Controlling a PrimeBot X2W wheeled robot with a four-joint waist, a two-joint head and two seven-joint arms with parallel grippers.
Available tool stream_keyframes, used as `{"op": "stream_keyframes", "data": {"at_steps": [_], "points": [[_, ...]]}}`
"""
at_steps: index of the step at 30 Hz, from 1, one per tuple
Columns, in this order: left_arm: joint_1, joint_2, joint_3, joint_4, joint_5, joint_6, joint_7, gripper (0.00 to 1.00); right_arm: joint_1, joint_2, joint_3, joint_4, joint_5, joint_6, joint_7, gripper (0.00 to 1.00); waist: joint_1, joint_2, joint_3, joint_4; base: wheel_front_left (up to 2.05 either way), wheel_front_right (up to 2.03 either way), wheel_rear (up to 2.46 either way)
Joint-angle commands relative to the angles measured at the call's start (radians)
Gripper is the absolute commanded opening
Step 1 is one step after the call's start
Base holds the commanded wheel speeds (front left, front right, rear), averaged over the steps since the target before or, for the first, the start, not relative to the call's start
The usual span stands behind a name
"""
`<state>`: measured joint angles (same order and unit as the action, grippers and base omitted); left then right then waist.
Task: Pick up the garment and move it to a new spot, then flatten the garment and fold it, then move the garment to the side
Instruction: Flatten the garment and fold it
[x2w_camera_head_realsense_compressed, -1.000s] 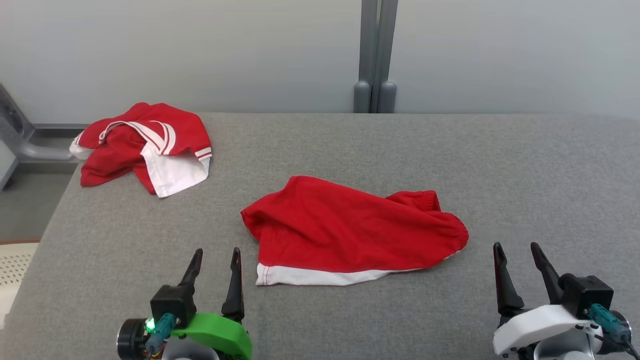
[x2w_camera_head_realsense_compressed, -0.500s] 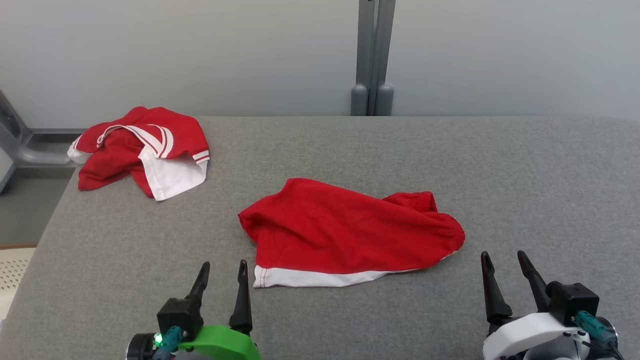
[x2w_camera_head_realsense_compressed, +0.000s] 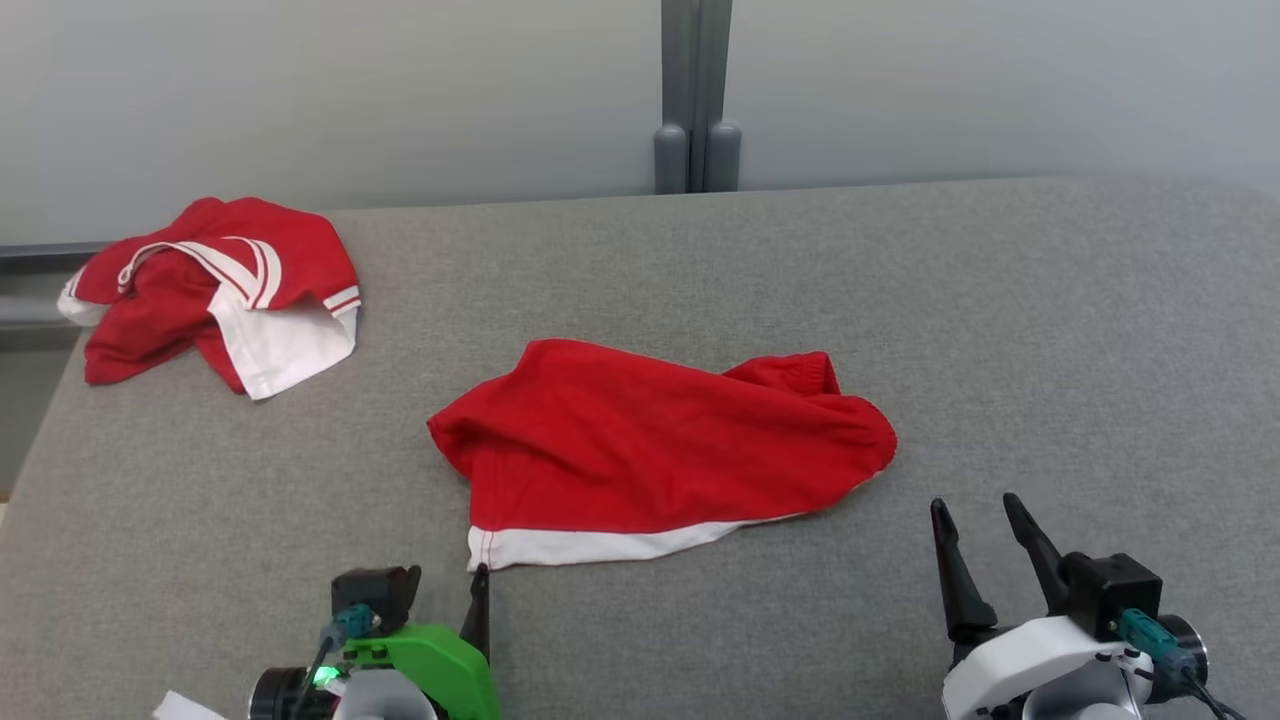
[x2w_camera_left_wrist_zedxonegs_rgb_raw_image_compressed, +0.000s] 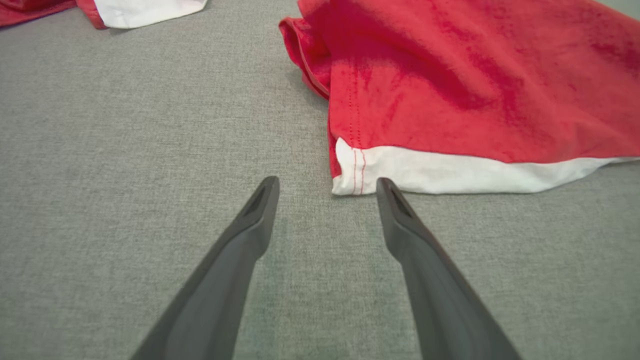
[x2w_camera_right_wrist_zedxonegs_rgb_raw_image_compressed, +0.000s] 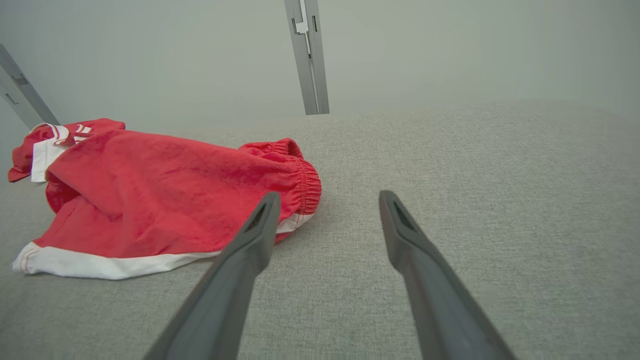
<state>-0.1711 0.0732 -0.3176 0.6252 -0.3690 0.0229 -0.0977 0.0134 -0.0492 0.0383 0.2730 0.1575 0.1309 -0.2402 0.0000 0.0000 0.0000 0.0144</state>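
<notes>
The garment (x2w_camera_head_realsense_compressed: 660, 450), red shorts with a white hem band and a gathered waistband, lies crumpled at the middle of the grey table (x2w_camera_head_realsense_compressed: 1050, 330). My left gripper (x2w_camera_head_realsense_compressed: 440, 585) is open at the lower left. In the left wrist view the left gripper (x2w_camera_left_wrist_zedxonegs_rgb_raw_image_compressed: 326, 181) has its tips just short of the garment's (x2w_camera_left_wrist_zedxonegs_rgb_raw_image_compressed: 475, 90) white hem corner, apart from it. My right gripper (x2w_camera_head_realsense_compressed: 974, 502) is open and empty, right of the waistband end. In the right wrist view the right gripper (x2w_camera_right_wrist_zedxonegs_rgb_raw_image_compressed: 328, 195) points past the garment's (x2w_camera_right_wrist_zedxonegs_rgb_raw_image_compressed: 165, 190) waistband.
A second red and white garment (x2w_camera_head_realsense_compressed: 215, 285) lies bunched at the table's far left corner, near the edge. A grey post (x2w_camera_head_realsense_compressed: 697, 100) stands against the wall behind the table. Bare grey tabletop stretches to the right of the shorts.
The camera has shifted, so the whole scene sits further left. My left gripper has dropped lower and tilted toward the table, its tips nearer the white hem corner. Both grippers stay open.
</notes>
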Motion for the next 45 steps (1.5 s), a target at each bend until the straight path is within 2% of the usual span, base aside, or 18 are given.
{"op": "stream_keyframes", "data": {"at_steps": [1,10,11,13,14,15,16,18,23,28,38,41,45], "points": [[-0.032,0.01,0.006,0.022,-0.005,-0.007,0.006,1.0,-0.02,-0.002,0.005,-0.002,-0.001,0.0,0.003,1.0,0.0,0.0,0.04,-0.035,0.0,0.0,0.0],[-0.112,0.01,0.008,0.119,-0.03,-0.032,-0.009,1.0,-0.039,-0.002,0.01,0.008,-0.002,0.0,0.0,1.0,0.0,0.0,0.084,-0.067,0.0,0.0,0.0],[-0.116,0.009,0.008,0.126,-0.033,-0.033,-0.012,0.96,-0.039,-0.002,0.008,0.011,-0.003,0.0,-0.001,1.0,0.0,0.0,0.085,-0.068,0.0,0.0,0.0],[-0.123,0.007,0.004,0.141,-0.032,-0.038,-0.018,0.65,-0.042,-0.002,0.001,0.016,-0.004,0.0,-0.002,1.0,0.0,0.0,0.087,-0.066,0.0,0.0,0.0],[-0.126,0.006,0.002,0.146,-0.034,-0.039,-0.022,0.45,-0.043,-0.002,-0.002,0.02,-0.005,0.0,-0.004,1.0,0.0,0.0,0.088,-0.064,0.0,0.0,0.0],[-0.128,0.004,0.0,0.15,-0.035,-0.042,-0.028,0.37,-0.044,-0.002,-0.006,0.025,-0.002,0.0,-0.005,1.0,0.0,0.0,0.088,-0.062,0.0,0.0,0.0],[-0.131,0.003,-0.003,0.153,-0.036,-0.044,-0.034,0.22,-0.045,-0.002,-0.008,0.032,0.001,0.0,-0.005,1.0,0.0,0.0,0.087,-0.059,0.0,0.0,0.0],[-0.136,0.001,-0.006,0.156,-0.037,-0.043,-0.047,0.02,-0.053,-0.002,-0.004,0.049,-0.007,0.0,-0.004,1.0,0.0,0.0,0.087,-0.053,0.0,0.0,0.0],[-0.149,-0.006,-0.011,0.164,-0.042,-0.041,-0.076,0.0,-0.125,-0.003,0.008,0.131,-0.119,0.0,-0.004,1.0,0.0,0.0,0.094,-0.036,0.0,0.0,0.0],[-0.166,-0.01,-0.027,0.173,-0.047,-0.042,-0.087,0.0,-0.229,-0.002,0.019,0.289,-0.195,0.0,0.002,1.0,0.0,0.0,0.108,-0.01,0.0,0.0,0.0],[-0.192,-0.018,-0.063,0.17,-0.06,-0.038,-0.108,0.0,-0.374,-0.003,0.067,0.517,-0.171,0.0,-0.024,1.0,0.0,0.0,0.139,0.03,0.0,0.0,0.0],[-0.194,-0.019,-0.071,0.169,-0.065,-0.033,-0.112,0.0,-0.398,-0.003,0.088,0.546,-0.166,0.0,-0.026,1.0,0.0,0.0,0.144,0.034,0.0,0.0,0.0],[-0.192,-0.019,-0.081,0.167,-0.07,-0.03,-0.118,0.0,-0.408,-0.003,0.099,0.524,-0.154,0.0,-0.026,1.0,0.0,0.0,0.145,0.035,0.0,0.0,0.0]]}}
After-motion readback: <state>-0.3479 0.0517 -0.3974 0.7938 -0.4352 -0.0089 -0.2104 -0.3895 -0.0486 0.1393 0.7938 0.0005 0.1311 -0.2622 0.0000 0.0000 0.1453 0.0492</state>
